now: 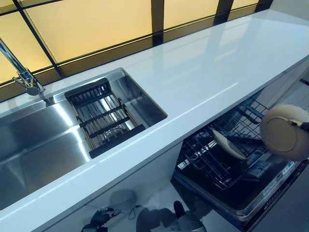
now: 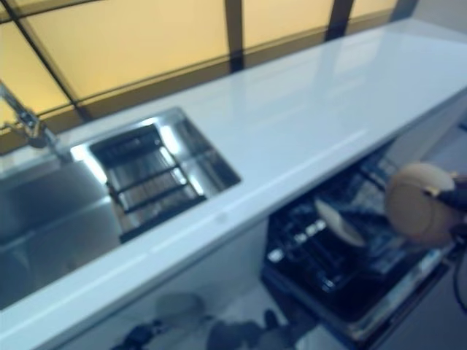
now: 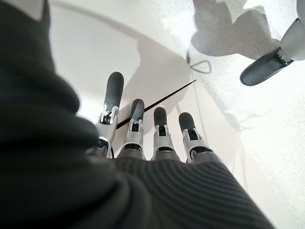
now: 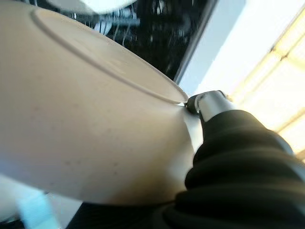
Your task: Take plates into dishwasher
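Observation:
My right hand grips a beige plate by its rim and holds it tilted over the pulled-out dishwasher rack. The underside of the plate fills the right wrist view. Another pale plate stands on edge in the rack, just left of the held one. My left hand hangs low beside the cabinet front with its fingers straight and holds nothing; it also shows at the bottom of the left eye view.
A white countertop runs above the dishwasher. A steel sink with a black drain rack and a tap lies to the left. The open dishwasher door juts out below the rack.

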### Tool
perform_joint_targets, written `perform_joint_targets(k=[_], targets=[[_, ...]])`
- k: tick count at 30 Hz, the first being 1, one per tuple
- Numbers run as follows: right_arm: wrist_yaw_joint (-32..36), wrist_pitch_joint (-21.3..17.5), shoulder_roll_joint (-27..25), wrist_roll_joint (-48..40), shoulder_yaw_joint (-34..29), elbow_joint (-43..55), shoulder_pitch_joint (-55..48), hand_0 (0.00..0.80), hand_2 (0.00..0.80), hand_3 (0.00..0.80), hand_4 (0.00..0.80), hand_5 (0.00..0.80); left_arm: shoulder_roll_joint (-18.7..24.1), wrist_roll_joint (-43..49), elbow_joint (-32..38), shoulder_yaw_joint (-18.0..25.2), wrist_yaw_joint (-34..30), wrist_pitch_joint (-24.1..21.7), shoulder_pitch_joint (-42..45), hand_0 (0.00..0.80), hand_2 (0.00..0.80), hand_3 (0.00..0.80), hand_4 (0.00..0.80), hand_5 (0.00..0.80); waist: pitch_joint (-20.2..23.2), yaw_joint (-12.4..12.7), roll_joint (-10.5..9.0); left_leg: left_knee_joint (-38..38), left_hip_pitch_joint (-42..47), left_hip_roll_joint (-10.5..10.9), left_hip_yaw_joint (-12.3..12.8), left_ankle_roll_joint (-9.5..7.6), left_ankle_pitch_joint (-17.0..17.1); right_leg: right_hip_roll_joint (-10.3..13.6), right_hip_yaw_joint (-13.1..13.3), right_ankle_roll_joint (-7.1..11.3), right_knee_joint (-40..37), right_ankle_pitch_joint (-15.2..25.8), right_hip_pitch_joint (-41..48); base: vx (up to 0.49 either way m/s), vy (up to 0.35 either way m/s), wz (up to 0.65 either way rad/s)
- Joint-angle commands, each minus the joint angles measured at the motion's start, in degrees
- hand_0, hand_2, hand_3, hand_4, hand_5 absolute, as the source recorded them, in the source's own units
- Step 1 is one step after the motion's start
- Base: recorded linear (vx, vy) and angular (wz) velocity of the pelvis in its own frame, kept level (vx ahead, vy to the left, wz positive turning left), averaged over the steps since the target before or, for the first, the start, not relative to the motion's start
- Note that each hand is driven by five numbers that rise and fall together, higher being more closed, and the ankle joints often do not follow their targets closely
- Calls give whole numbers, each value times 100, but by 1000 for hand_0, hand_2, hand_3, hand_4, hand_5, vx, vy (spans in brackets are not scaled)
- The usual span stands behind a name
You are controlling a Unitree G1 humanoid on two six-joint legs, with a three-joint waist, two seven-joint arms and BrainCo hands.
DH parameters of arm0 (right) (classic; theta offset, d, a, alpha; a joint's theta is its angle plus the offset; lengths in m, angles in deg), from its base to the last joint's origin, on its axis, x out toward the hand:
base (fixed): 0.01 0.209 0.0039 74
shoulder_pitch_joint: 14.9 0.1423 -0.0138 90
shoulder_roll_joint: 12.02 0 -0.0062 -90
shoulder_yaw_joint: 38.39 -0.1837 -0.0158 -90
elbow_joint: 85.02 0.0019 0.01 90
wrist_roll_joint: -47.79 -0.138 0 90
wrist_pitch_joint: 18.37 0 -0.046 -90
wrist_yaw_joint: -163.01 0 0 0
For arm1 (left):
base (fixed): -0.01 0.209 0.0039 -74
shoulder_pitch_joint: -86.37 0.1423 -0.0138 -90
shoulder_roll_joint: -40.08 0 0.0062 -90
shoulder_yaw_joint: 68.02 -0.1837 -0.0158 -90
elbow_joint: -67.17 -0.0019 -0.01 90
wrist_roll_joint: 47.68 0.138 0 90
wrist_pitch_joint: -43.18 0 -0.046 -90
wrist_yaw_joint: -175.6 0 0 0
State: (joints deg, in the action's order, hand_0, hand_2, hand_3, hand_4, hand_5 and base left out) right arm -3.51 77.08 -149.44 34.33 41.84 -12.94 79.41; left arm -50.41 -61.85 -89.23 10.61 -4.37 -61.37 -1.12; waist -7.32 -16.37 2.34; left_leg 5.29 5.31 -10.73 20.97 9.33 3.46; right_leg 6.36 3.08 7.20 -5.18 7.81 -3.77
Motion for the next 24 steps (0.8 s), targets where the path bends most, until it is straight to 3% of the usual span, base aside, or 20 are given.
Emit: perform_joint_targets(k=[1, 4, 8, 14, 24], targets=[[-131, -79, 310, 455, 47, 280, 464, 800, 800, 800, 800, 800, 363, 194, 160, 187, 128, -194, -564, 0, 0, 0, 0, 0, -141, 47, -410, -29, 511, 72, -278, -192, -578, 86, -58, 211, 30, -83, -43, 0, 14, 5], [-281, -105, 386, 582, 123, 331, 442, 800, 800, 800, 800, 800, 350, 210, 176, 186, 137, -180, -561, 0, 0, 0, 0, 0, -152, 58, -412, -29, 512, 78, -290, -199, -579, 95, -70, 212, 32, -78, -39, 0, 2, 3], [-800, -346, 455, 1635, 245, 483, 469, 800, 800, 800, 800, 800, 317, 228, 191, 169, 134, -180, -579, 0, 0, 0, 0, 0, -165, 96, -410, -29, 502, 87, -302, -205, -591, 104, -94, 223, 29, -72, -48, 0, 0, 0], [-1055, -336, 340, 3037, 656, 873, 496, 800, 800, 800, 800, 800, 251, 166, 215, 95, 161, -184, -615, 0, 0, 0, 0, 0, -172, 129, -401, -29, 486, 91, -299, -226, -586, 87, -81, 229, 33, -75, -56, 0, 0, 0], [-1270, -227, 502, 3346, 1064, 541, 620, 800, 800, 800, 800, 800, 246, 251, 276, 45, 182, -73, -656, 0, 0, 0, 0, 0, -170, 257, -407, -29, 453, 69, -368, -220, -555, 109, -167, 243, 29, -78, -35, -1, -1, 1]])
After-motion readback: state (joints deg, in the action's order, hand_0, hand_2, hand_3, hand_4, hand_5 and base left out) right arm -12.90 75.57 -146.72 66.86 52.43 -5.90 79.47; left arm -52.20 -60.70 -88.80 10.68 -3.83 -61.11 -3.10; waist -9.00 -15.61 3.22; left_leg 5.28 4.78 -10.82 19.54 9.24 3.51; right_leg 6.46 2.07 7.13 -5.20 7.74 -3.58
